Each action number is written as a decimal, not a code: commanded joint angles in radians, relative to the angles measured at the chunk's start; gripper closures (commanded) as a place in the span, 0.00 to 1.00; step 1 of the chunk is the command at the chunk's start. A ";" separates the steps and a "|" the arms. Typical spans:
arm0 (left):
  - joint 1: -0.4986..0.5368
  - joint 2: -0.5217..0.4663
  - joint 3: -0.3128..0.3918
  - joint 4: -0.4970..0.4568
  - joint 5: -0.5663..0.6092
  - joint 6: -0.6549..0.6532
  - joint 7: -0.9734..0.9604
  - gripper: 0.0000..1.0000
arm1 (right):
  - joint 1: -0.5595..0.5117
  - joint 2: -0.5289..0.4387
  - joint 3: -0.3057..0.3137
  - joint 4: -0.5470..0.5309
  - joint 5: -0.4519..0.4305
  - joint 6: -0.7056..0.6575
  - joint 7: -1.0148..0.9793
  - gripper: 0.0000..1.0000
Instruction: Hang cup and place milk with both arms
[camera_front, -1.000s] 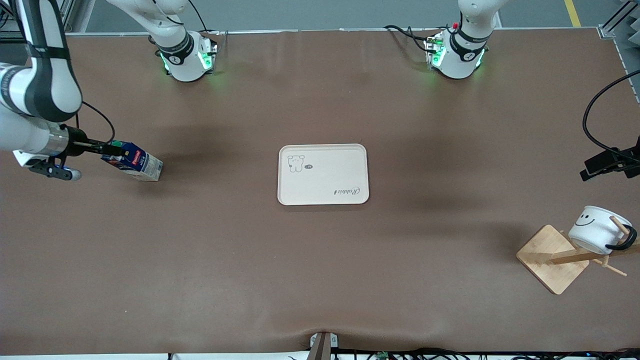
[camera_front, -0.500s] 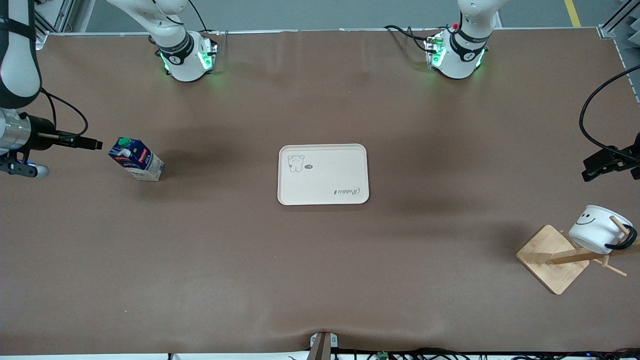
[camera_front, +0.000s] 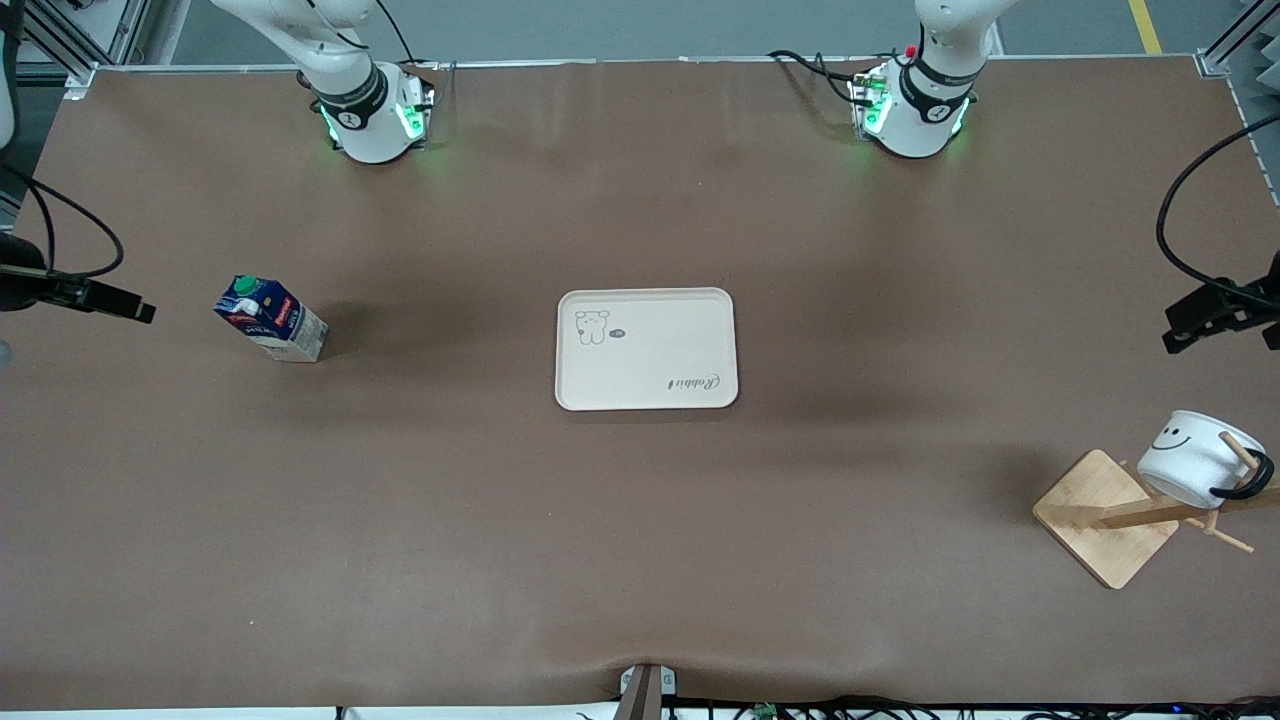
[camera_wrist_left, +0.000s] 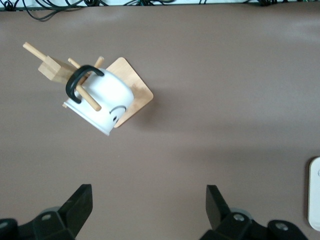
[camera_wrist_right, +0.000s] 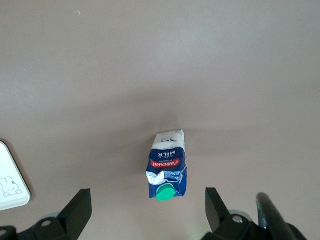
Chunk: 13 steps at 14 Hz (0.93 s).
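From the right wrist view I see my right gripper (camera_wrist_right: 145, 212) spread wide and empty, both fingers (camera_wrist_right: 75, 210) low in the frame, with the milk (camera_wrist_right: 167, 167) standing on the brown table (camera_wrist_right: 150, 65) just above the middle of the gap, green cap toward the camera. In the front view the milk (camera_front: 270, 318) stands upright at middle left, well apart from the white tray (camera_front: 646, 349) at the frame's center. My left gripper (camera_wrist_left: 149, 210) is likewise open and holds nothing, its fingers (camera_wrist_left: 77, 207) at the bottom edge of its wrist view. At upper left there, the cup (camera_wrist_left: 102, 100) hangs by its black handle on a peg of the wooden rack (camera_wrist_left: 127, 87). In the front view the cup (camera_front: 1195, 458) and rack (camera_front: 1105, 515) sit at lower right.
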 joint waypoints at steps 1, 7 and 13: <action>-0.114 -0.065 0.135 -0.027 -0.064 -0.057 0.008 0.00 | 0.024 0.026 -0.003 0.081 -0.016 -0.019 0.013 0.00; -0.318 -0.176 0.333 -0.139 -0.089 -0.059 0.002 0.00 | 0.093 0.001 0.002 0.208 -0.019 -0.153 0.015 0.00; -0.485 -0.260 0.480 -0.237 -0.096 -0.055 -0.010 0.00 | 0.098 -0.157 -0.009 0.061 -0.017 -0.211 0.023 0.00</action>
